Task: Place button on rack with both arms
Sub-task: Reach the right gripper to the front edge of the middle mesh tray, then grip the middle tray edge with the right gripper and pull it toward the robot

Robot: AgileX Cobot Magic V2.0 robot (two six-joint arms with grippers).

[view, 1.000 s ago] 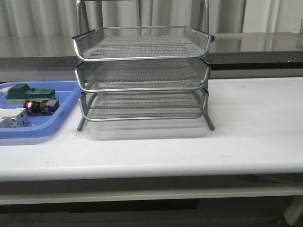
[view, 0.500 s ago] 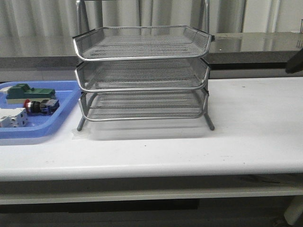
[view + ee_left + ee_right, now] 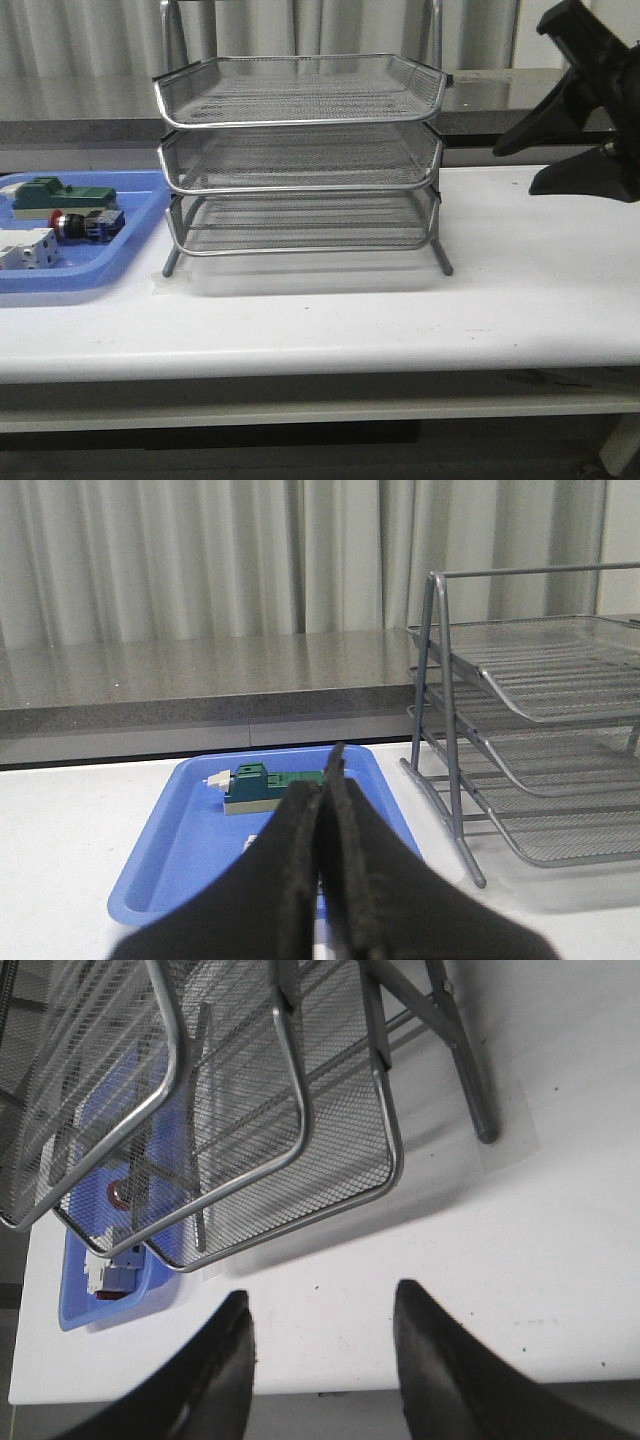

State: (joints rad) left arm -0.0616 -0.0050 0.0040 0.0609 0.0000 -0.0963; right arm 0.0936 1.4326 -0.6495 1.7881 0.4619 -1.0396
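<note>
The button [image 3: 85, 225], with a red cap and a blue rear block, lies in the blue tray [image 3: 120, 255] left of the rack [image 3: 300, 160]. In the right wrist view its red cap [image 3: 118, 1193] shows through the mesh. In the left wrist view my shut left gripper [image 3: 325, 780] hides the button. This gripper hovers short of the tray [image 3: 190, 840], empty, with the rack [image 3: 530, 730] beside it. It does not show in the front view. My right gripper [image 3: 513, 170] is open and empty, in the air to the right of the rack [image 3: 300, 1140]. It also shows in the right wrist view [image 3: 320, 1300].
A green block [image 3: 60, 195] and a white block [image 3: 25, 250] share the blue tray with the button. The green block also shows in the left wrist view [image 3: 265, 785]. A grey counter [image 3: 540, 95] and curtains run behind the white table [image 3: 400, 320].
My right arm has come into the front view from the right edge and moved left toward the rack. The button, the tray and the rack have not moved.
</note>
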